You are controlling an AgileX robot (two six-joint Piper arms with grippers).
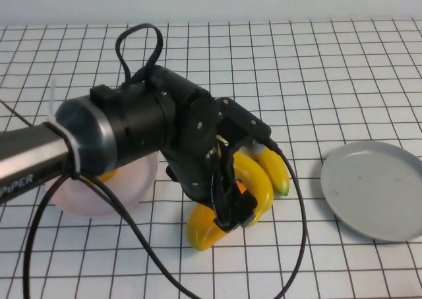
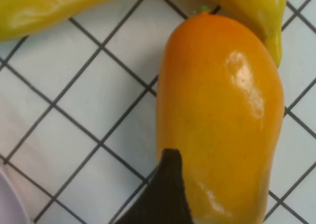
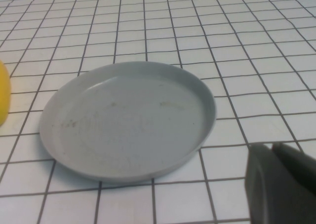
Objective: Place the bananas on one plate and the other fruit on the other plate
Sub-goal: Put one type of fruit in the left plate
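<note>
Left gripper [image 1: 232, 210] low over the table [image 1: 330, 61], fingers spread around a mango [image 2: 222, 120] that touches a banana [image 1: 260, 180] just beyond the fingertips. Pink plate [image 1: 135, 180] behind the arm, a second mango on it. Right gripper [image 3: 281, 184] just beside the grey plate [image 3: 128, 120], fingers shut.

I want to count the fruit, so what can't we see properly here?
- High view: the left arm covers most of the pink plate and the orange-yellow fruit there.
- High view: the left end effector, over the bananas, hides most of the mango.
- High view: the edge cuts the grey plate.
- Right wrist view: the right end effector, near that plate, is mostly out of frame.
</note>
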